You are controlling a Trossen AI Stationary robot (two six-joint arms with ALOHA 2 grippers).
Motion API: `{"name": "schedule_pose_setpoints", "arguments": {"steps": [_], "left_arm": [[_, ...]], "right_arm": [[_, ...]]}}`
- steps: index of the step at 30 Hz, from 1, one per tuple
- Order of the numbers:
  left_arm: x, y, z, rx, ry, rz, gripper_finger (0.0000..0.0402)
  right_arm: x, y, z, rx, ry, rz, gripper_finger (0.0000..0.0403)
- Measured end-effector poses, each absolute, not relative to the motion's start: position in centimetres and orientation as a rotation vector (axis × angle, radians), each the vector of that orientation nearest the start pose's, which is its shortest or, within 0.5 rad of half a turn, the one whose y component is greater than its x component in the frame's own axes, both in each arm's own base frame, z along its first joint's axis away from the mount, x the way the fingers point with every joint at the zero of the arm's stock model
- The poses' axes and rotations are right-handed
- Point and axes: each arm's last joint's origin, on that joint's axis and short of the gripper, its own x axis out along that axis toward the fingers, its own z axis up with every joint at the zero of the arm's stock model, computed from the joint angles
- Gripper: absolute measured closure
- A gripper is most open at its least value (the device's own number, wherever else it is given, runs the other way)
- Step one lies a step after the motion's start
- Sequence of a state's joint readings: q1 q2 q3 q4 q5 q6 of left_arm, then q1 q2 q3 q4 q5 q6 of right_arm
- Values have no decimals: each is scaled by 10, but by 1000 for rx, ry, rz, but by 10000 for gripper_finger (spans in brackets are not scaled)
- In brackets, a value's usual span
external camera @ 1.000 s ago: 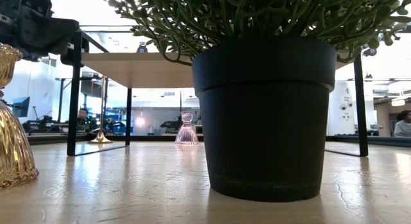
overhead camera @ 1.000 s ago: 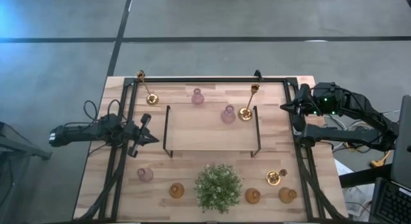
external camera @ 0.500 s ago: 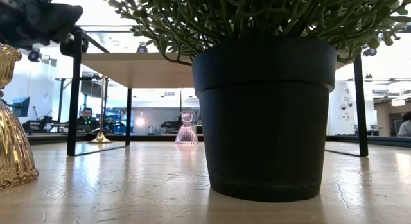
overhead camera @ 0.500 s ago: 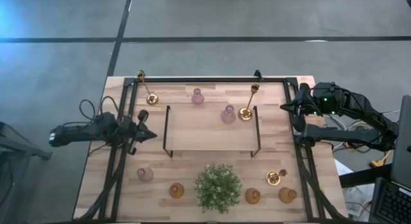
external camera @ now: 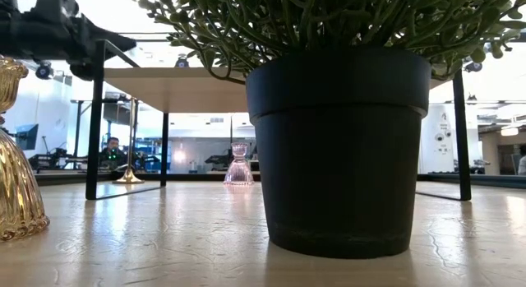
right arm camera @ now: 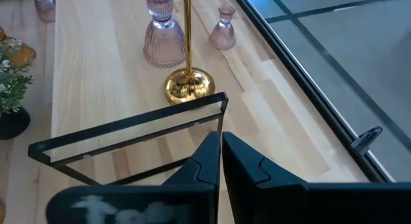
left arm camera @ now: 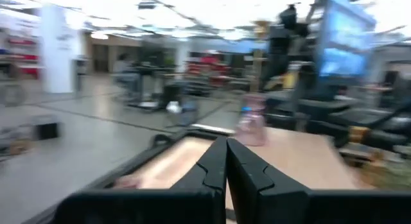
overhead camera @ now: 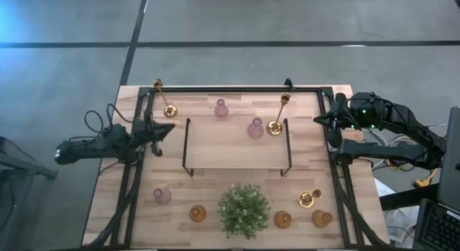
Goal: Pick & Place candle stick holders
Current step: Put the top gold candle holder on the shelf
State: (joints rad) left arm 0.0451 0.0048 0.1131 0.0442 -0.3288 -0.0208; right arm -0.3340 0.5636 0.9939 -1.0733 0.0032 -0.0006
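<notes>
On the table (overhead camera: 215, 147): three brass holders (overhead camera: 274, 126), three pink (overhead camera: 255, 129), three amber (overhead camera: 198, 213).

Bright, even light on the high view; left wrist view motion-blurred; low view backlit, plant pot (external camera: 339, 147) in silhouette.

The plant (overhead camera: 244, 209) sits near, between candle stick holders (overhead camera: 198, 213); more holders (overhead camera: 255, 128) stand far behind the shelf (overhead camera: 237, 147)

2 dark, matte arms are showing black looping cables; the right arm (overhead camera: 381, 147) is glowing with a small green light, the left arm (overhead camera: 100, 147) trailing coiled wire.
</notes>
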Motion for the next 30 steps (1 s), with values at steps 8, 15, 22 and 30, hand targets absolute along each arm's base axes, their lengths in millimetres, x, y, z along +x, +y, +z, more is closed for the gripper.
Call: {"name": "schedule_pose_setpoints", "arguments": {"steps": [8,15,22,30], "left_arm": [[89,21,206,22,-68,667,328],[95,26,202,93,48,913,270],[99,31,194,92,119,1130,266],[103,41,184,78,168,1222,266]], "right_arm": [[68,-24,343,106,637,-325,390],[68,-24,343,106,637,-325,390],[68,-24,343,106,637,-325,390],[68,-24,343,106,637,-325,390]]}}
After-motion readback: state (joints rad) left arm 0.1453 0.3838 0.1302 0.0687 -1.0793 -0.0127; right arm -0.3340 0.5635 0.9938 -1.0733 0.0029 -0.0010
